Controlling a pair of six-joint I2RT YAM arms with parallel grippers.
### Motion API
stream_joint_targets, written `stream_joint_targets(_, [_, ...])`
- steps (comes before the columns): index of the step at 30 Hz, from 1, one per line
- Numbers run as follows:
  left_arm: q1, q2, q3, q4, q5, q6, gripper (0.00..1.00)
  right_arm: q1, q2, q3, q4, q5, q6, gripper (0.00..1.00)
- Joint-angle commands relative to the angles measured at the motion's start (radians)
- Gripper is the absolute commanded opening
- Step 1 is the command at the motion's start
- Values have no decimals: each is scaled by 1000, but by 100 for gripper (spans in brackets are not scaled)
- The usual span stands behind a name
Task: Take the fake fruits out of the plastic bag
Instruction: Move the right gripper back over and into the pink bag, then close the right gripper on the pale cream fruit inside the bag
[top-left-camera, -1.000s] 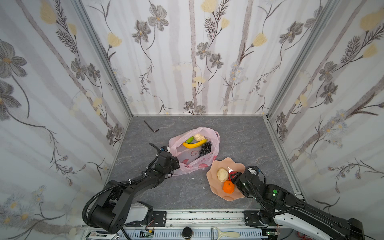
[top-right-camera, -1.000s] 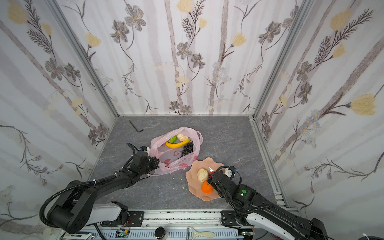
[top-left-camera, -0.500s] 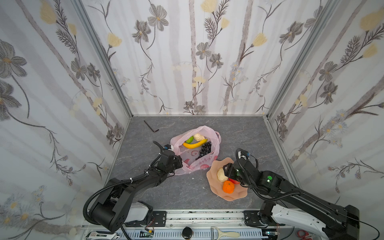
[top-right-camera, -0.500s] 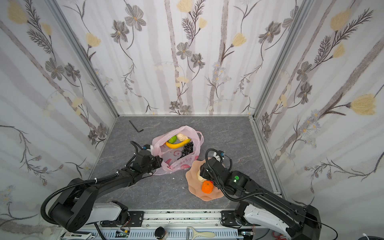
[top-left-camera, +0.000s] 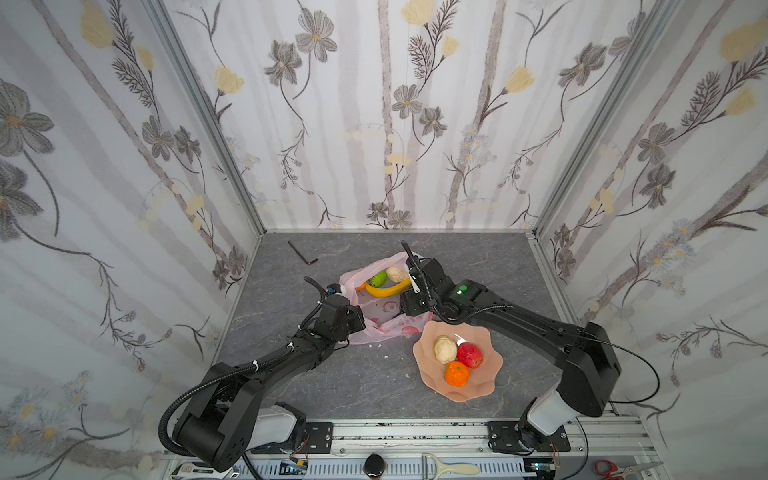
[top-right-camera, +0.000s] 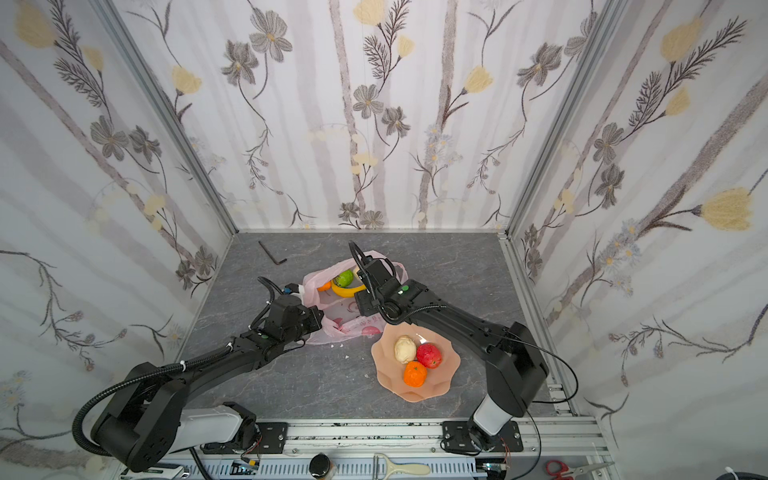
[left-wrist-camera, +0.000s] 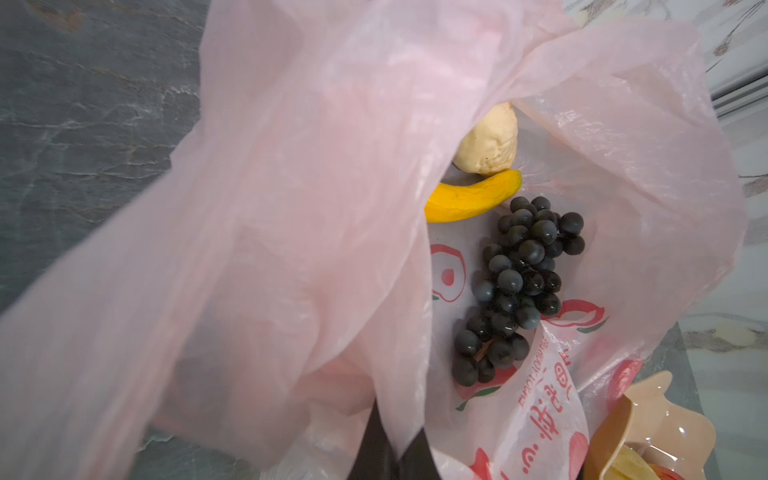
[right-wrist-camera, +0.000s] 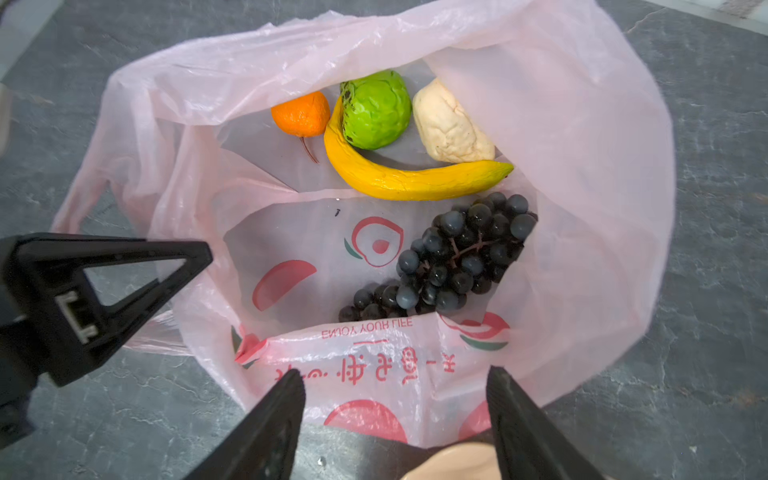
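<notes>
Right wrist view: the plastic bag (right-wrist-camera: 582, 208) is seen lying open on the grey tabletop (right-wrist-camera: 706, 291). Inside it are seen a banana (right-wrist-camera: 407, 183), dark grape bunch (right-wrist-camera: 453, 257), green fruit (right-wrist-camera: 376, 110), orange fruit (right-wrist-camera: 301, 114) and beige lumpy fruit (right-wrist-camera: 449, 129). The right gripper (right-wrist-camera: 392, 374) is held over the bag's near edge, jaws spread, nothing gripped. The bag's rim film is pinched by the left gripper (left-wrist-camera: 388, 440). In both top views a peach scalloped dish (top-left-camera: 486, 378) is set just beside the bag, loaded with a second beige fruit (top-left-camera: 444, 348), red fruit (top-left-camera: 470, 354) and second orange fruit (top-left-camera: 456, 372).

You can read "ENJOY YOUR LIFE" printed in red on the plastic bag (right-wrist-camera: 374, 357), appearing upside down, beside Chinese characters.
</notes>
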Motion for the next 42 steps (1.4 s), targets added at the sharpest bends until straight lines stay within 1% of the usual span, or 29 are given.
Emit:
stream_joint_targets(1, [11, 1, 19, -19, 3, -24, 0, -38, 112, 86, 44, -61, -160, 71])
stream_joint_targets(4, [25, 11, 39, -31, 29, -35, 0, -72, 221, 174, 39, -63, -206, 71])
stream_joint_targets(7, [32, 23, 60, -52, 43, -32, 0, -99, 291, 235, 50, -68, -232, 73])
stream_joint_targets(12, [40, 42, 88, -83, 45, -21, 0, -128, 393, 327, 68, -70, -243, 75])
stream_joint_targets(15, [43, 45, 96, -93, 43, -19, 0, -141, 446, 367, 81, -98, -241, 76])
stream_joint_targets(23, [55, 30, 93, -102, 33, -19, 0, -160, 537, 451, 90, -43, -247, 80])
stream_joint_targets(29, [60, -13, 67, -102, 6, -16, 0, -164, 624, 566, 57, 18, -255, 83])
stream_joint_targets(34, [70, -23, 50, -104, 6, -17, 0, -166, 683, 645, 26, 25, -259, 84])
stream_joint_targets(42, [80, -54, 46, -106, 7, -16, 0, -172, 736, 690, -7, 16, -266, 84])
